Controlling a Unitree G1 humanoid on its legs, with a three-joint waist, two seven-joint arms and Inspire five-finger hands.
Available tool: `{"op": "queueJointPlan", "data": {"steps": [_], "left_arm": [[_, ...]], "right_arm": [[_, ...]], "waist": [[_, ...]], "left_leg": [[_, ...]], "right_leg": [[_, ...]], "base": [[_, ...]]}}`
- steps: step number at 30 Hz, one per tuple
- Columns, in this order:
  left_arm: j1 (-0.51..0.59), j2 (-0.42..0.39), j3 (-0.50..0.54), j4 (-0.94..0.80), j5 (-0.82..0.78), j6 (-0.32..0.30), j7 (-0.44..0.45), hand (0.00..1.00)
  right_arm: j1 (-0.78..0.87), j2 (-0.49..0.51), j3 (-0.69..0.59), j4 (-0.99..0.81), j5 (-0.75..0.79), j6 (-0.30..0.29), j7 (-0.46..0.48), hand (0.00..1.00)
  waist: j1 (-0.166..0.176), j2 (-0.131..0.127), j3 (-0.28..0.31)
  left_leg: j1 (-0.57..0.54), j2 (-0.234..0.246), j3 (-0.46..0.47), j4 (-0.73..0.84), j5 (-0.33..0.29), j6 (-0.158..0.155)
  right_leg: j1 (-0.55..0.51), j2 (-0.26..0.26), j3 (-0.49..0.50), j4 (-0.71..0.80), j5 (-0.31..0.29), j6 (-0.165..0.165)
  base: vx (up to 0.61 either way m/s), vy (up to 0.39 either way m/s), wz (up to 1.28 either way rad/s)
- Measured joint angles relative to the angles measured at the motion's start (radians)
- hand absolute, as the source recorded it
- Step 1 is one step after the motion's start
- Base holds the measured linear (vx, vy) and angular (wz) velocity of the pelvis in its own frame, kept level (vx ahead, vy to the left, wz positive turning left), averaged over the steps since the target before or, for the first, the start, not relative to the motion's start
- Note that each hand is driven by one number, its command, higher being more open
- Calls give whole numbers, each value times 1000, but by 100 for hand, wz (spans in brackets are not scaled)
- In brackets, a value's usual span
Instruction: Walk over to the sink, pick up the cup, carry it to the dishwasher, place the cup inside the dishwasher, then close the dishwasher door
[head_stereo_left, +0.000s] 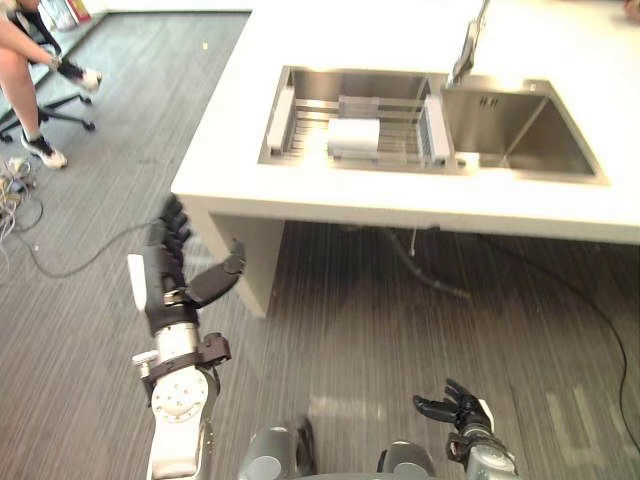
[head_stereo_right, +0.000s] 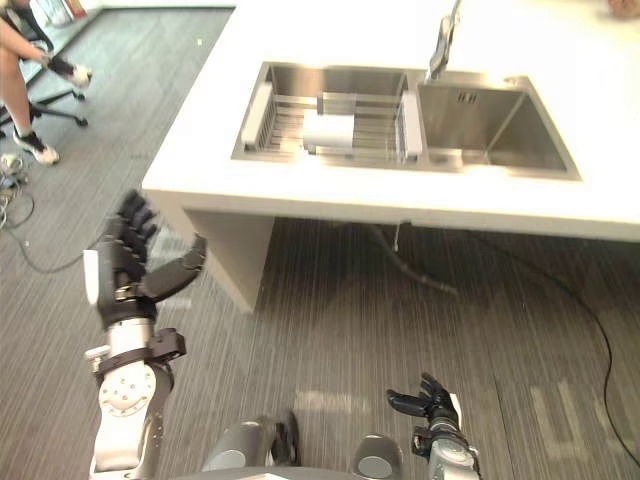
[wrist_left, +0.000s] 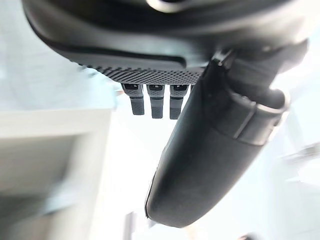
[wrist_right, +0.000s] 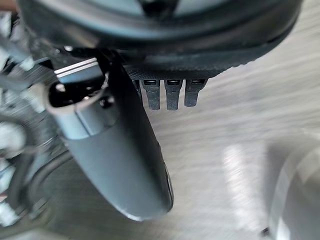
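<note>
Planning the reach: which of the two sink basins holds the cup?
The left basin, fitted with a wire rack; the white cup lies on it. The right basin has neither.

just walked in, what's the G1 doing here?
It stands facing the sink, nothing picked up yet. The cup lies on the rack in the left basin. The left hand is raised and open by the corner of the counter; the right hand hangs low, open, over the floor. A person sits to the left.

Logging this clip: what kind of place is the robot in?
Probably a mock kitchen in an office or lab: a white counter with a double steel sink and faucet, plus a person on a wheeled office chair nearby.
</note>
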Motion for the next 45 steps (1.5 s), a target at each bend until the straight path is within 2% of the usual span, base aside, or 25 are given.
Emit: {"op": "queueJointPlan", "data": {"steps": [1, 2, 3, 4, 5, 6, 7, 8, 9, 10, 11, 12, 13, 15, 17, 18, 19, 20, 22, 24, 27, 32, 37, 45], "left_arm": [[-3, 4, 0, -25, 6, -30, 14, 90], [-6, 11, -2, -45, 6, -57, 16, 90], [-11, 13, -3, -43, 6, -69, 17, 90], [-15, 14, -4, -37, 6, -70, 17, 90], [-25, 21, -4, -23, 6, -70, 16, 90], [-34, 34, -8, -9, 14, -69, 17, 90], [-36, 51, -13, 11, 33, -67, 15, 90], [-39, 46, -19, 41, 66, -64, 10, 90], [-44, 56, -20, 52, 85, -52, 6, 90], [-78, 73, -27, 71, 108, -47, -15, 90], [-97, 81, -29, 83, 122, -43, -33, 90], [-117, 106, -38, 94, 128, -34, -59, 90], [-120, 144, -46, 93, 149, -36, -75, 90], [-123, 204, -48, 84, 171, -46, -92, 90], [-136, 241, -48, 69, 192, -53, -108, 90], [-138, 244, -49, 68, 200, -58, -117, 90], [-139, 244, -51, 69, 206, -60, -126, 90], [-139, 242, -66, 68, 218, -61, -139, 90], [-138, 263, -97, 72, 225, -61, -150, 90], [-128, 297, -134, 72, 243, -57, -186, 90], [-119, 344, -184, 63, 253, -57, -232, 90], [-119, 393, -265, 30, 270, -62, -297, 90], [-119, 392, -354, 33, 304, -62, -340, 90], [-126, 389, -467, 158, 381, -55, -362, 90]], "right_arm": [[-2, 1, 14, -7, -1, -6, 3, 90], [-8, 1, 17, -11, -6, -11, 10, 90], [-13, -4, 17, -11, -10, -12, 14, 90], [-15, -7, 17, -12, -16, -12, 15, 90], [-11, -9, 18, -13, -19, -12, 18, 90], [2, -10, 19, -14, -20, -12, 21, 90], [24, -12, 19, -14, -20, -12, 21, 90], [40, -34, 18, -7, -20, -9, 23, 90], [44, -46, 16, -6, -20, -4, 24, 90], [43, -64, 9, -8, -20, -4, 26, 90], [47, -72, 7, -8, -19, -4, 27, 90], [58, -81, 5, -10, -19, -5, 27, 90], [81, -85, 2, -35, -18, -7, 25, 90], [92, -91, -18, -52, -18, -29, 24, 90], [87, -108, -30, -51, -18, -39, 26, 90], [87, -109, -30, -47, -18, -39, 27, 90], [90, -112, -30, -45, -18, -38, 27, 90], [105, -113, -29, -45, -18, -39, 30, 90], [117, -79, -29, -25, -18, -34, 37, 90], [142, -42, -29, -8, -18, -33, 49, 90], [153, -28, -29, 2, -19, -23, 62, 90], [153, -13, -29, 3, -26, -18, 68, 90], [153, -12, -28, 6, -37, -16, 71, 90], [153, -10, 0, 5, -37, -3, 74, 90]], "waist": [[-1, 1, -1], [-4, 5, -2], [-17, 24, -6], [-23, 35, -5], [-32, 49, -7], [-37, 44, -10], [-50, 38, -24], [-50, 73, -38], [-48, 86, -46], [-55, 94, -44], [-60, 98, -41], [-64, 97, -37], [-62, 94, -33], [-55, 82, -31], [-39, 86, -32], [-40, 88, -33], [-41, 90, -34], [-43, 121, -48], [-49, 94, -50], [-46, 63, -57], [-46, 60, -61], [-66, 50, -72], [-69, 35, -91], [-81, 30, -120]], "left_leg": [[36, 0, -5, -37, -1, -8], [81, 2, -12, -77, 0, -13], [119, 18, -27, -110, -7, -25], [137, 31, -33, -122, -14, -37], [171, 53, -42, -133, -32, -69], [199, 60, -51, -133, -50, -99], [223, 66, -65, -130, -70, -132], [235, 96, -75, -115, -79, -147], [215, 126, -77, -68, -68, -165], [149, 153, -87, 86, -35, -188], [111, 173, -95, 180, -7, -193], [47, 211, -103, 364, -11, -198], [12, 227, -100, 476, -36, -179], [-52, 222, -71, 483, -70, -151], [-121, 209, -64, 315, -74, -136], [-129, 194, -74, 205, -53, -135], [-129, 183, -84, 123, -9, -134], [-130, 176, -121, -8, 180, -137], [-109, 151, -121, -46, 161, -140], [-80, 105, -99, -124, 186, -118], [-29, 67, -61, -202, 204, -101], [-7, 53, -37, -238, 207, -98], [27, 57, -7, -279, 215, -106], [107, 43, 6, -421, 287, -107]], "right_leg": [[-48, 2, -21, -50, -12, -22], [-105, 15, -37, -164, -17, -33], [-142, 48, -42, -313, 1, -51], [-157, 70, -39, -397, 26, -55], [-171, 116, -24, -565, 112, -51], [-172, 136, 2, -668, 224, -69], [-155, 149, 33, -677, 362, -92], [-154, 167, 17, -639, 357, -104], [-145, 178, 5, -627, 325, -121], [-111, 187, -22, -639, 288, -132], [-72, 194, -39, -667, 284, -136], [20, 216, -50, -740, 283, -138], [111, 231, -55, -801, 283, -138], [175, 225, -44, -852, 282, -138], [198, 217, -24, -888, 287, -125], [205, 211, -22, -891, 285, -116], [211, 209, -21, -891, 283, -107], [218, 226, -14, -891, 268, -80], [219, 206, -6, -884, 256, -60], [209, 164, 1, -886, 251, -44], [215, 131, 33, -901, 256, -27], [215, 126, 63, -919, 262, -17], [216, 133, 94, -927, 263, -17], [222, 138, 101, -934, 262, -19]], "base": [[465, -33, 13], [476, -76, 25], [491, -97, 27], [514, -134, 32], [533, -168, 35], [679, -245, 58], [598, -228, 55], [497, -184, 37], [577, -258, 28], [552, -270, 33], [614, -316, 51], [443, -203, 34], [421, -168, 19], [352, -90, -15], [243, 18, -31], [170, 77, -16], [202, 150, -11], [231, 199, -5], [179, 178, 2], [103, 119, 1], [81, 95, -20], [55, 35, -15], [24, -7, -17], [-10, -2, -4]]}}
